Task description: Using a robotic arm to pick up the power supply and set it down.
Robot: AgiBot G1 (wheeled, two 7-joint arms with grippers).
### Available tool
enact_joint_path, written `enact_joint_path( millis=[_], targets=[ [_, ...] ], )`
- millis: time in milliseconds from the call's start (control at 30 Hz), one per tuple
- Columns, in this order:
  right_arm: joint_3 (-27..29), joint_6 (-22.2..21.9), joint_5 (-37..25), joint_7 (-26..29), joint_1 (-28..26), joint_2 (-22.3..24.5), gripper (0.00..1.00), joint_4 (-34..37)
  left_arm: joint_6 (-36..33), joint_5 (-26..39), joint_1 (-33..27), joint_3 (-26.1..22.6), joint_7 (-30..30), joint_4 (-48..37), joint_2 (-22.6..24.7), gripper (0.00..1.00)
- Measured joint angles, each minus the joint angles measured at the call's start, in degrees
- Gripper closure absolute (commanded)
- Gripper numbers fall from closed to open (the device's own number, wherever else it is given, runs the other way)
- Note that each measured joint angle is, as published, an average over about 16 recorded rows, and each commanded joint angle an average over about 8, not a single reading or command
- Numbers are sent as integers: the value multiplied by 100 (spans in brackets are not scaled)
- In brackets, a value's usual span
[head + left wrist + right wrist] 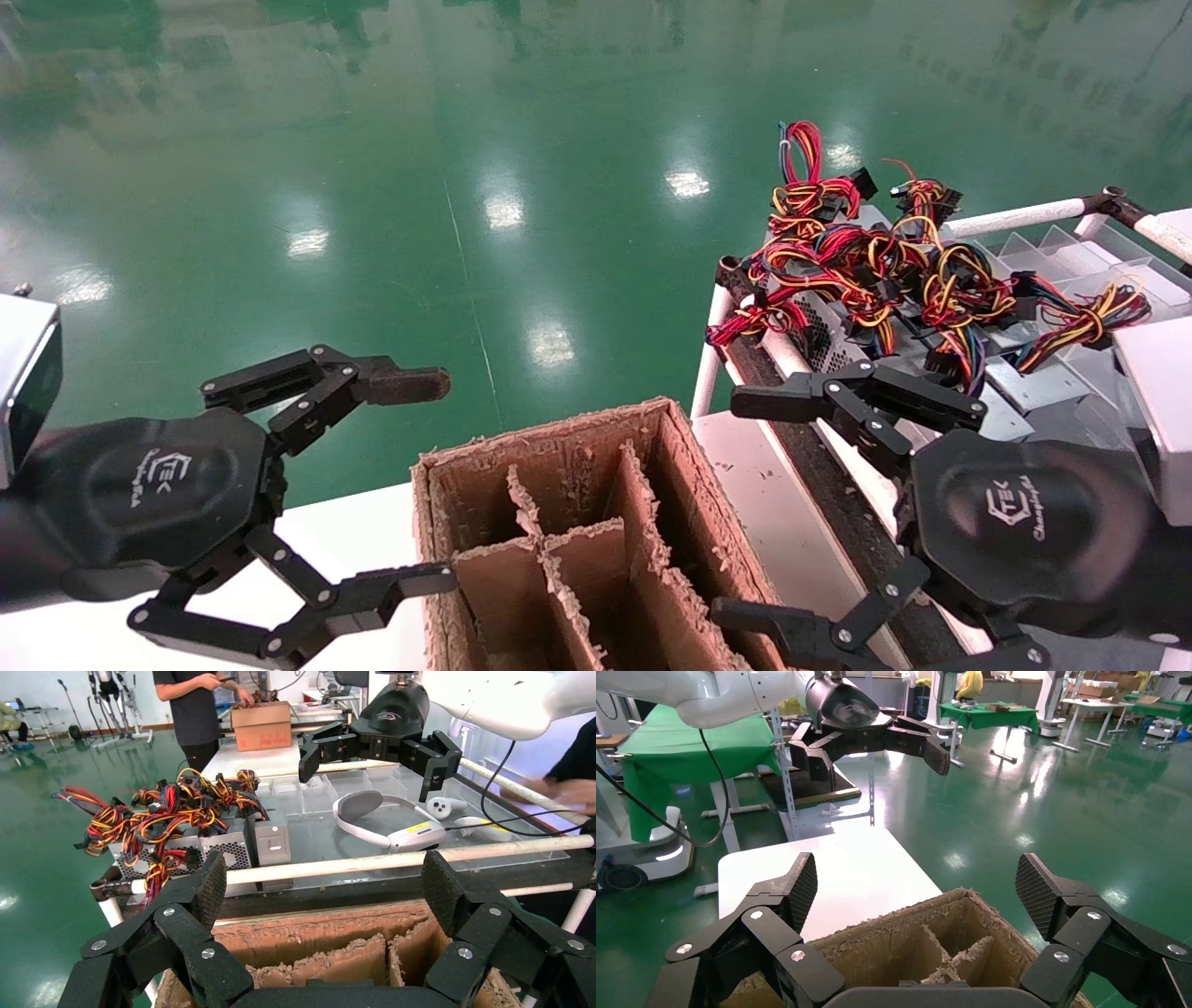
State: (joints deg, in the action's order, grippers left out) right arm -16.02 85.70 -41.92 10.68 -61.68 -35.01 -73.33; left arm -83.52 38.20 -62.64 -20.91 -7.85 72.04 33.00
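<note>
Grippers: two, both black with linkage fingers, one either side of the box.
Right gripper (759,508): hovers over the gap between box and rack, fingers spread wide, holding nothing; white logo on its palm.
Left gripper (438,480): hovers over the white table (354,531) at the box's left edge, fingers spread wide, empty; upper fingertip (400,384) brown and worn.
Box (559,466): one frayed cardboard carton with dividers; at least four compartments show, nothing visible in them.
Power supplies (1024,387): several grey metal units piled on the rack to the right, well clear of both grippers; exact count cannot be told under the wiring. One (228,850) shows a perforated grille side.
Wire bundles (875,261): red, yellow and orange, many, tangled over the units, black connectors at the ends.
Rack (1015,219): white-tube frame with clear tray.
Headset (383,818): one, white, on the tray, with two white controllers (450,806) beside it.
</note>
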Motion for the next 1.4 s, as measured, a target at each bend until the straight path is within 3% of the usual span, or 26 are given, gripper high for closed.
enact_joint_path(
  millis=[1400],
  targets=[
    [0,0,0,0,0,0,0,0,0,0,0,0,0,0,0,0]
  ],
)
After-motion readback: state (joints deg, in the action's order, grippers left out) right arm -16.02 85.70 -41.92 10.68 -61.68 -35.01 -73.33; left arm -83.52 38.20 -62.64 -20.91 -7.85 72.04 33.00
